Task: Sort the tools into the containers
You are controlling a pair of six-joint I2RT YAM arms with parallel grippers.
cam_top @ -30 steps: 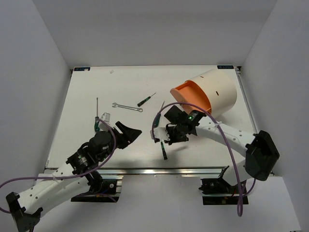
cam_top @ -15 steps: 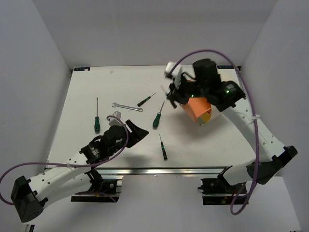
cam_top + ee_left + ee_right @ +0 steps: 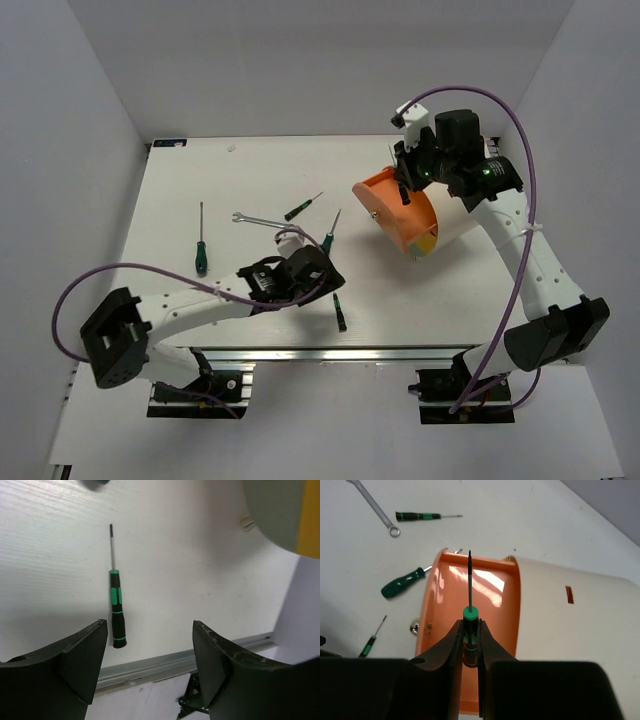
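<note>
Farthest from the drum [image 3: 462,205], out on the left: long screwdriver [image 3: 201,256], flat on the tabletop [image 3: 170,180], green handle toward the arms' bases, well apart from everything else.

Wrench [image 3: 262,221]: silver, flat, roughly halfway between that long screwdriver and the drum.

Slim screwdriver [image 3: 303,207]: just beyond the wrench's drum-side end, not touching it, lying slantwise.

Stout screwdriver [image 3: 327,242]: near the drum's orange face, on its left, tip angled up toward the face. The right wrist view puts its shaft close to the orange rim; whether they touch, I cannot tell.

Left claw [image 3: 150,625]: left of the drum and nearer the arms' bases, hanging low over the tabletop. Jaws spread wide, nothing between them — released. Beneath it lies the short screwdriver [image 3: 116,615], flat, nearer one finger than the other, handle toward the metal rail at the tabletop's near edge.

The drum lies on its side at the right, cream wall up, orange face turned left with a yellow wedge at its lower edge.

Right claw [image 3: 470,632]: over the drum's orange end — clenched on the held screwdriver [image 3: 470,613], gripped by its handle, thin shaft pointing straight out over the orange compartment [image 3: 487,585].
</note>
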